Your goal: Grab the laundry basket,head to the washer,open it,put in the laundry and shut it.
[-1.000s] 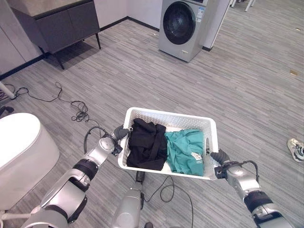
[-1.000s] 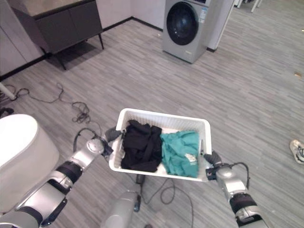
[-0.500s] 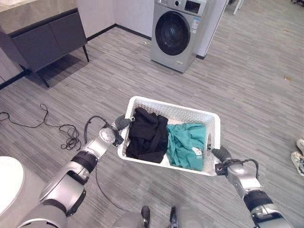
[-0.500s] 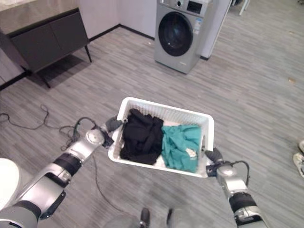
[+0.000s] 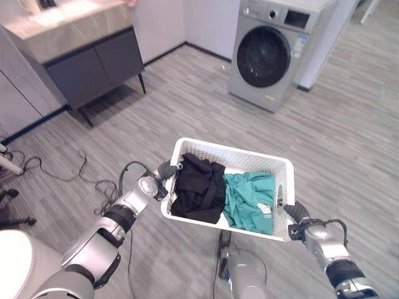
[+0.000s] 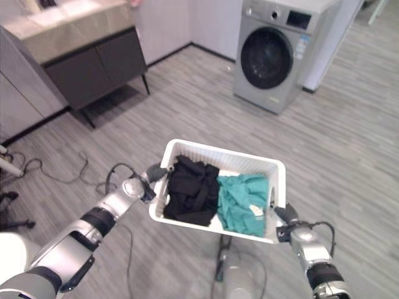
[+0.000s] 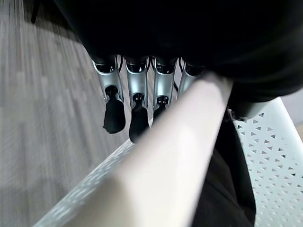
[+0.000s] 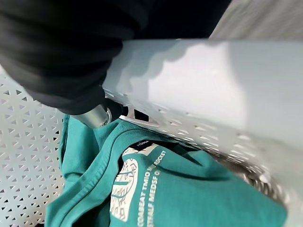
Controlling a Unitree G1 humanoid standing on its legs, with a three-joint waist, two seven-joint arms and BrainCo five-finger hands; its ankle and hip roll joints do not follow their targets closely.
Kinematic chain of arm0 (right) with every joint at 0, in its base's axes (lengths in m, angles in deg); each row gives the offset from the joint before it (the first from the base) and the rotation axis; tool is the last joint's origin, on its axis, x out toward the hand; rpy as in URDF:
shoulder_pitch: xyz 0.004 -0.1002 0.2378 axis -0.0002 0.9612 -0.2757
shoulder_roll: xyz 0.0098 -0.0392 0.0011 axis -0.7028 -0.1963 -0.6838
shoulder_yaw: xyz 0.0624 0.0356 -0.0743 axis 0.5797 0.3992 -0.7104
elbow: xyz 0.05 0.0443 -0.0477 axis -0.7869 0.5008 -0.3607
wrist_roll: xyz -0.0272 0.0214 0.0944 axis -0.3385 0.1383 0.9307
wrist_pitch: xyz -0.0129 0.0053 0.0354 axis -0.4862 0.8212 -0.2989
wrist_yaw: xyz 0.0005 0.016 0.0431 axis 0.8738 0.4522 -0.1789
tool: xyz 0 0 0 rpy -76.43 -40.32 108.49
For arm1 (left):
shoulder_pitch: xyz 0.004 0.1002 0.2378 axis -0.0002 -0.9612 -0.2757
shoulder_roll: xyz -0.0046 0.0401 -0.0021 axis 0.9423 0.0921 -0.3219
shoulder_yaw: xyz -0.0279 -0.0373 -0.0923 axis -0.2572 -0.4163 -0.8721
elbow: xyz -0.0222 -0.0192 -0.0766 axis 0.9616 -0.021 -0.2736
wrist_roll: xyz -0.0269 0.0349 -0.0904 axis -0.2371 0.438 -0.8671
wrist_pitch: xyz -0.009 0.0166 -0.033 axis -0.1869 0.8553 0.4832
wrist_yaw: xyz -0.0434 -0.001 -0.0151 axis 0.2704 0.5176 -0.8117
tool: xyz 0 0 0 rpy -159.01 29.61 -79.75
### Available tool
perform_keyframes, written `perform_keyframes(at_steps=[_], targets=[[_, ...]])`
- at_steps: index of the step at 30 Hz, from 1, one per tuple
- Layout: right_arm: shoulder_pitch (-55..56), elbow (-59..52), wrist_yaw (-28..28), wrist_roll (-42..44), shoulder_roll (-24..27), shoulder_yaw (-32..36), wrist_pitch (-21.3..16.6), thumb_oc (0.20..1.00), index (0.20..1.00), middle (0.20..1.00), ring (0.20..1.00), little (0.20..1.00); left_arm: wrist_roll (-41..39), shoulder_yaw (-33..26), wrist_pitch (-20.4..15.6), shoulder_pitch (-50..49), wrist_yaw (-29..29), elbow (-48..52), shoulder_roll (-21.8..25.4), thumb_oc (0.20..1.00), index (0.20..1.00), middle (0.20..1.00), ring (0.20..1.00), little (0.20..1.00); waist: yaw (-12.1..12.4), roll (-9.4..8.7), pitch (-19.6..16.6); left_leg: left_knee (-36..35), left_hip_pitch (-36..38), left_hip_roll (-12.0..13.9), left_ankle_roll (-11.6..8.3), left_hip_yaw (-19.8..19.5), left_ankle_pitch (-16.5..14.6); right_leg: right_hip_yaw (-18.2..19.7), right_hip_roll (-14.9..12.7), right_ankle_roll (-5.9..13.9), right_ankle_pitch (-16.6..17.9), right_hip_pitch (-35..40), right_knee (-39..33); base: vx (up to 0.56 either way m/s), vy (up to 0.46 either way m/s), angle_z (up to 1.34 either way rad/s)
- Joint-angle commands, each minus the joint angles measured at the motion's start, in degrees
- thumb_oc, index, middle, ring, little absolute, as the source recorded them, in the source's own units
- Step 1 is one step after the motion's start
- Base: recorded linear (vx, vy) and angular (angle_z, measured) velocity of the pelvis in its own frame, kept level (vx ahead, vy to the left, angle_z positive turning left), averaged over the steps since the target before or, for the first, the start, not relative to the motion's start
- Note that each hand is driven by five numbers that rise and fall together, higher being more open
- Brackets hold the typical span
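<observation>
Both hands, left hand [image 5: 163, 172] and right hand [image 5: 295, 212], gripped the white perforated plastic laundry basket [image 5: 232, 153] mid-carry; the grey front-loading washer [image 5: 274, 50] at one o'clock needed approaching.

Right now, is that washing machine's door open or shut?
Shut. The washer stands across the floor from the basket, and its round dark door sits flush in the front panel.

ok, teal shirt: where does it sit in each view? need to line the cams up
Left eye view: teal shirt in the right half of the white laundry basket, beside the black garment.
Right eye view: same spot, right of the black garment.
Left wrist view: not in it; black garment and basket rim past the left hand.
Right wrist view: close up, under the basket rim.
Shared landmark: the basket's perforated white wall.
</observation>
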Motion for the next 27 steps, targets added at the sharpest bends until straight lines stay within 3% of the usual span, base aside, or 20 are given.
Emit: perform_keyframes(at_steps=[1,2,3,5,8,9,11,12,14,15,16,17,21,22,25,27], targets=[[-0.8,-4.36,-2.08,3.41,4.91,5.01,-4.67,0.2,0.2,0.2,0.2,0.2,1.14,-3.59,-2.95,3.44,2.69,-0.5,5.78,0.2,0.2,0.2,0.2,0.2,-1.36,-3.0,-4.71,-0.14,-7.53,7.17,1.89,-1.33,1.57,3.04,-5.19,19.78,-0.95,3.52,-5.11,0.55,-0.404,0.06],[-0.97,-3.87,-1.76,3.9,5.49,4.75,-4.65,0.2,0.2,0.2,0.2,0.2,0.68,-3.52,-2.85,3.25,2.75,-0.37,5.52,0.2,0.2,0.2,0.2,0.2,-1.47,-2.71,-5.01,8.04,-10.34,10.15,0.81,-0.98,8.18,2.57,-3.38,17.5,-3.63,5.53,-3.34,0.5,-0.43,0.04],[-1.35,-3.41,-1.55,4.39,5.89,4.59,-4.74,0.2,0.2,0.2,0.2,0.2,0.35,-3.43,-2.61,3.14,2.55,-0.4,5.73,0.2,0.2,0.2,0.2,0.2,-1.33,-2.65,-4.84,15.8,-12.98,12.09,0.37,-0.55,12.37,2.3,-2.01,16.07,-5.08,7.27,-2.93,0.46,-0.453,0.01],[-2.15,-3.6,-1.03,5.31,6.28,4.22,-4.76,0.2,0.2,0.2,0.2,0.2,-0.18,-3.39,-2.05,3.23,2.54,0.38,6.47,0.2,0.2,0.2,0.2,0.2,-0.32,-4.11,-4.37,27.21,-18.23,12.64,1.54,-0.29,17.77,2.59,-0.57,13.24,-7.29,10.41,-3.44,0.3,-0.384,-0.04],[-2.7,-4.03,-0.22,5.35,6.91,4.25,-4.79,0.2,0.2,0.2,0.2,0.2,-0.91,-3.83,-1.88,3.42,2.79,1.32,6.95,0.2,0.2,0.2,0.2,0.2,0.77,-5.13,-3.16,34.79,-22.83,14.42,2.62,1.01,19.64,2.85,0.87,11.19,-9.18,12.86,-3.63,0.19,-0.272,-0.28],[-2.73,-4.77,0.36,5.35,7.18,4.32,-4.53,0.2,0.2,0.2,0.2,0.2,-1.79,-3.49,-1.52,4.32,2.89,2.32,7.14,0.2,0.2,0.2,0.2,0.2,2.4,-5.72,-1.68,37.81,-28.84,15.2,3.62,2.86,17.23,3.09,1.61,10.18,-10.92,15.17,-3.5,0.3,-0.353,-0.25],[-1.99,-5.73,0.51,4.99,7.3,4.91,-4.42,0.2,0.2,0.2,0.2,0.2,-1.97,-3.4,-1.46,4.65,2.92,2.91,7.18,0.2,0.2,0.2,0.2,0.2,2.99,-6.08,-1.0,37.01,-31.53,15.07,3.82,3.44,16.69,3.3,1.71,10.05,-11.44,16.29,-3.33,0.22,-0.139,-0.24],[-0.98,-6.92,0.57,4.31,7.32,5.32,-4.54,0.2,0.2,0.2,0.2,0.2,-1.81,-3.08,-1.59,5.17,2.84,2.97,6.74,0.2,0.2,0.2,0.2,0.2,4.06,-5.99,-0.2,31.96,-35.38,13.68,3.63,4.45,14.75,3.88,2.19,10.33,-12.51,18.26,-3.56,0.26,-0.04,-0.35],[-0.55,-7.02,0.61,3.96,7.37,5.43,-4.59,0.2,0.2,0.2,0.2,0.2,-1.71,-2.64,-1.68,5.71,2.77,2.47,6.31,0.2,0.2,0.2,0.2,0.2,4.53,-6.3,0.04,27.93,-36.96,12.51,3.41,4.79,14.92,4.09,2.04,10.63,-12.76,18.93,-3.78,0.27,-0.004,-0.21],[-0.22,-7.2,0.53,3.39,7.33,5.41,-4.83,0.2,0.2,0.2,0.2,0.2,-1.82,-2.09,-2.15,6.07,2.57,1.96,6.25,0.2,0.2,0.2,0.2,0.2,5.34,-5.46,0.13,15.35,-38.46,10.92,3.03,4.77,15.09,4.31,2.71,11.39,-13.6,19.97,-3.91,0.19,0.038,-0.16],[-0.15,-7.21,0.52,3.38,7.33,5.43,-4.83,0.2,0.2,0.2,0.2,0.2,-1.84,-2.06,-2.17,6.07,2.57,1.92,6.21,0.2,0.2,0.2,0.2,0.2,5.43,-5.76,0.13,14.41,-37.88,10.59,3.07,5.03,15.46,4.39,2.37,11.45,-13.67,20.05,-3.9,0.42,0.083,-0.15],[-0.22,-6.79,0.6,3.29,7.02,5.16,-5.37,0.2,0.2,0.2,0.2,0.2,-1.67,-1.73,-2.52,6.32,2.49,1.14,6.12,0.2,0.2,0.2,0.2,0.2,6.5,-4.67,0.1,2.62,-38.48,8.64,2.33,3.49,17.42,4.99,3.62,12.07,-14.74,21.95,-4.32,0.24,0.038,-0.19],[-0.74,-5.53,0.71,3.47,6.4,4.39,-6.04,0.2,0.2,0.2,0.2,0.2,-1.91,-1.3,-2.84,6.94,2.49,-0.63,5.96,0.2,0.2,0.2,0.2,0.2,7.94,-4.08,0.31,-9.88,-39.65,6.07,1.65,2.49,21.11,6.3,5.03,12.26,-16.66,24.48,-4.86,0.34,0.021,-0.26],[-1.33,-5.13,0.84,3.78,5.74,3.88,-6.4,0.2,0.2,0.2,0.2,0.2,-2.11,-1.19,-2.96,7.08,2.3,-0.53,6.21,0.2,0.2,0.2,0.2,0.2,8.51,-3.94,0.29,-11.46,-41.36,5.32,1.62,3.78,21.75,7.95,5.88,11.9,-18.2,26.28,-4.97,0.62,0.067,-0.3],[-1.64,-4.82,0.38,4.09,4.36,3.26,-6.25,0.2,0.2,0.2,0.2,0.2,-1.75,-1.74,-2.87,6.58,2.14,-0.87,6.62,0.2,0.2,0.2,0.2,0.2,9.43,-3.76,-1.36,-11.19,-38.76,5.33,2.73,2.66,22.32,10.39,6.47,11.73,-21.35,28.34,-3.32,0.52,0.093,-0.67],[-1.12,-4.13,-0.07,4.43,3.38,3.37,-6.25,0.2,0.2,0.2,0.2,0.2,-1.58,-1.84,-3.09,6.03,2.05,-0.69,7.19,0.2,0.2,0.2,0.2,0.2,9.92,-4.41,-2.44,-6.85,-39.15,5.31,3.26,2.64,21.84,11.31,5.78,12.1,-23.33,29.88,-0.51,0.4,0.072,-0.71]])
